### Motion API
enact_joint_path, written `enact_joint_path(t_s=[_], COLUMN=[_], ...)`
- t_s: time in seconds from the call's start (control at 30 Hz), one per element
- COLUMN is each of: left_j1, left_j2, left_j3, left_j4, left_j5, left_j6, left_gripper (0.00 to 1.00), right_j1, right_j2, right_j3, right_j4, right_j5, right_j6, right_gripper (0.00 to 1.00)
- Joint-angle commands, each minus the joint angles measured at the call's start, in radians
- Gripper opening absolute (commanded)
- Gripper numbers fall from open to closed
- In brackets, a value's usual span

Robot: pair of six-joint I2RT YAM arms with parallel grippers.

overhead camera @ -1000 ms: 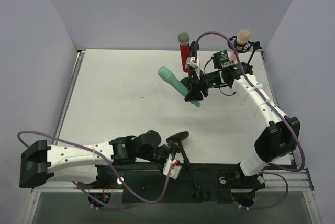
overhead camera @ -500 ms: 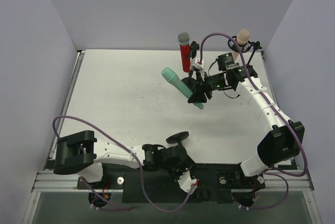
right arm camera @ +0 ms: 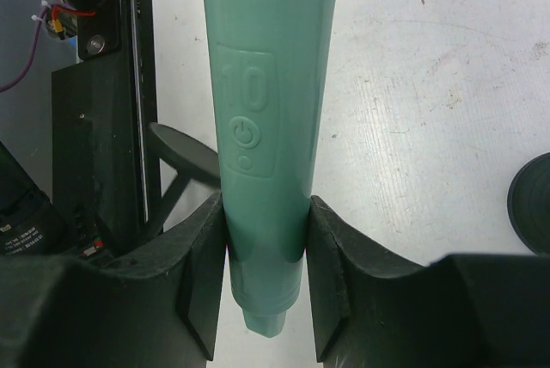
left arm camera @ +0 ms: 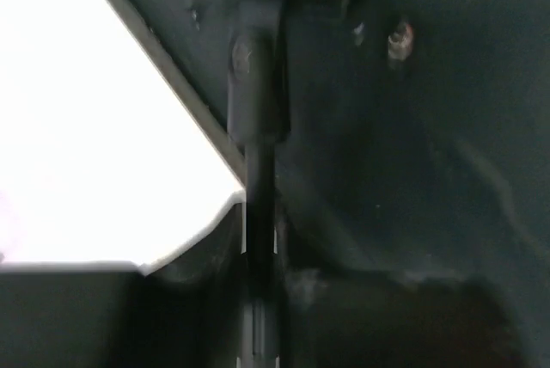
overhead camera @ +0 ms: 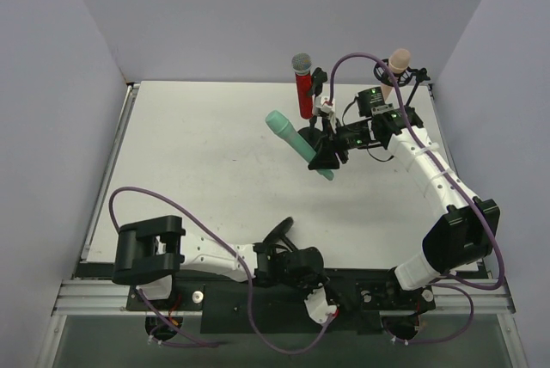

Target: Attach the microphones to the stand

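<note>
My right gripper is shut on the lower end of the mint green microphone, which it holds slanted above the table with the head up and left. In the right wrist view the microphone sits tight between both pads. The glittery red microphone stands upright in a clip at the back. At the back right, a second clip holds the peach-pink microphone. A loose black stand lies tipped at the near edge. My left gripper is shut around its thin rod.
The black mounting rail and both arm bases run along the near edge. Purple cables loop over the left arm. A black round stand base and a second dark disc show beneath the mint green microphone.
My left arm has folded back toward its base, and its gripper slid right along the rail and closed. The loose stand's disc has tipped onto its edge. The right arm shifted slightly, then held still.
</note>
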Motion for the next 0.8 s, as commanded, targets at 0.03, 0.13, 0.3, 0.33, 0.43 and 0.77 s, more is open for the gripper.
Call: enact_joint_path(t_s=[0.03, 0.13, 0.3, 0.33, 0.43, 0.77], left_j1=[0.006, 0.085, 0.268, 0.315, 0.415, 0.768], left_j2=[-0.065, -0.143, -0.348, -0.368, -0.46, -0.433], left_j3=[0.013, -0.035, -0.214, -0.233, -0.303, -0.364], left_j4=[0.037, 0.17, 0.396, 0.412, 0.451, 1.065], left_j5=[-0.006, 0.084, 0.268, 0.282, 0.375, 0.65], left_j6=[-0.088, -0.201, -0.406, -0.412, -0.444, -0.837], left_gripper=[0.0, 0.0, 0.0, 0.0, 0.0, 0.0], right_j1=[-0.011, -0.021, -0.048, -0.051, -0.057, -0.087], right_j2=[-0.022, -0.03, -0.044, -0.044, -0.042, -0.047], right_j3=[-0.003, 0.0, 0.001, 0.001, 0.003, 0.004], right_j4=[-0.001, -0.005, -0.005, -0.005, -0.001, 0.103], right_j5=[-0.071, -0.076, -0.088, -0.09, -0.091, -0.025], right_j6=[-0.013, -0.009, -0.003, -0.003, 0.002, 0.158], right_gripper=[0.0, 0.0, 0.0, 0.0, 0.0, 0.0])
